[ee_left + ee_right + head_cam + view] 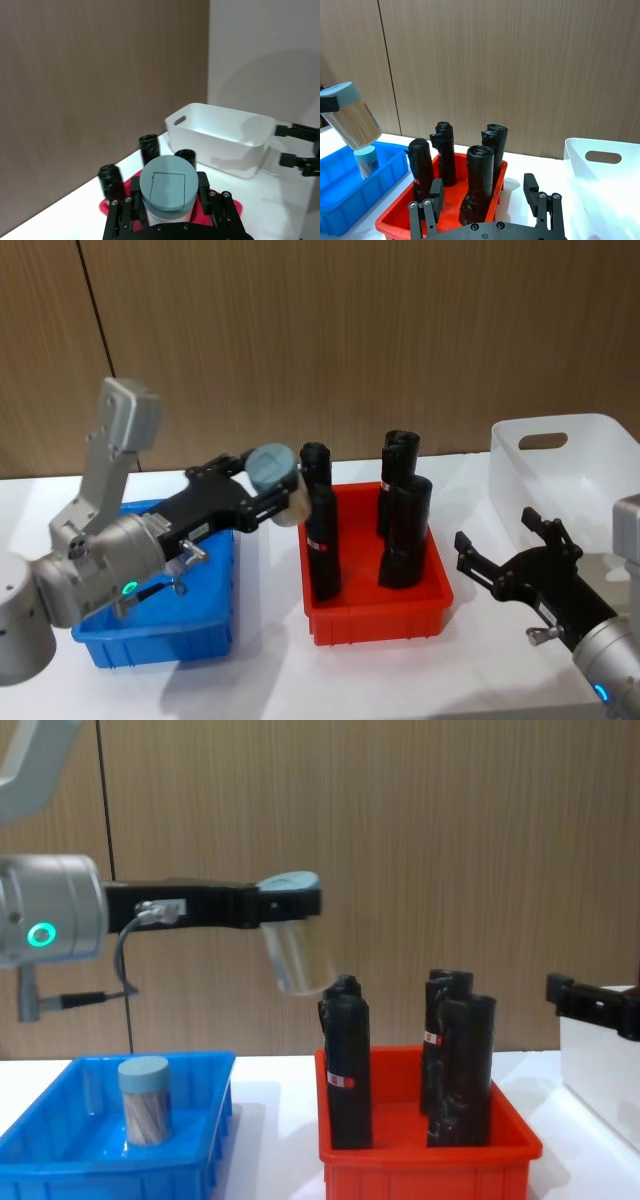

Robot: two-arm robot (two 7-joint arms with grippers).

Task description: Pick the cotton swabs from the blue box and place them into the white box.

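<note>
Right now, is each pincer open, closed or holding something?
Left pincer: closed on a cotton swabs tub, held in the air.
Right pincer: open, empty.

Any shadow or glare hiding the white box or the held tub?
Left wrist view: a soft shadow lies across the white box wall, rim plain. Chest view: the cotton swabs tub in the left gripper looks pale and see-through against the wood panel. No glare on either.

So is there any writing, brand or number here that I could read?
No readable text anywhere.
Small white-and-red stickers on the black rolls in the red bin: too small to read.
Lid of the cotton swabs tub in the left gripper: plain, no print.
</note>
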